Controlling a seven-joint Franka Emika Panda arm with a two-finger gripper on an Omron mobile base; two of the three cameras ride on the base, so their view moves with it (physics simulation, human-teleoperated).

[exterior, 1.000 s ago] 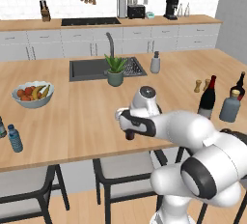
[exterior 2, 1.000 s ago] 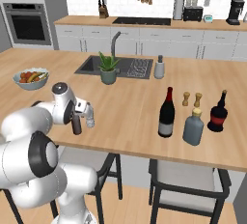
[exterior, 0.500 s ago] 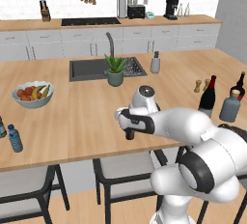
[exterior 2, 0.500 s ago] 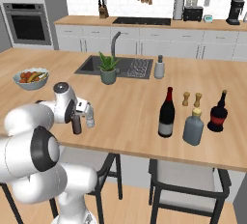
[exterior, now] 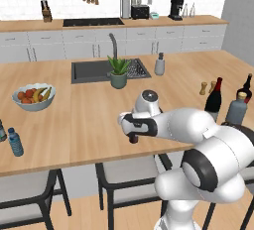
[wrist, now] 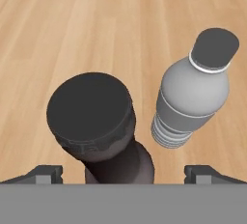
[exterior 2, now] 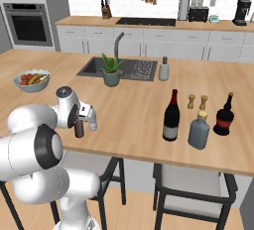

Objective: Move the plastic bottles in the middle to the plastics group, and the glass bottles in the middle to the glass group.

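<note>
The slim dark-brown glass bottle [wrist: 90, 109] stands near the counter's front edge, and its dark cap looms large in the hand view. My gripper [wrist: 125, 175] hangs open just above it, with a fingertip [wrist: 43, 174] showing on either side. The small clear plastic bottle [wrist: 193, 92] stands right beside the brown one, apart from it. From the base, the gripper [exterior 2: 79, 121] covers the top of the brown bottle [exterior 2: 79, 130], with the clear bottle [exterior 2: 92, 123] to its right. The tall wine bottle [exterior 2: 171, 116] stands further right. The gripper [exterior: 132, 130] also sits over the brown bottle [exterior: 133, 138].
A squat grey bottle [exterior 2: 199, 131] and a red-banded dark bottle [exterior 2: 224, 117] stand at the right, with two small mills [exterior 2: 197, 102] behind. At the far left are a blue-tinted bottle [exterior: 16, 142] and a dark-green one [exterior: 1, 131]. Fruit bowl [exterior: 33, 97], plant [exterior: 119, 73] and sink [exterior: 89, 70] lie behind.
The hand has edged slightly sideways over the brown bottle. The jaws have stayed open and both bottles stand where they were.
</note>
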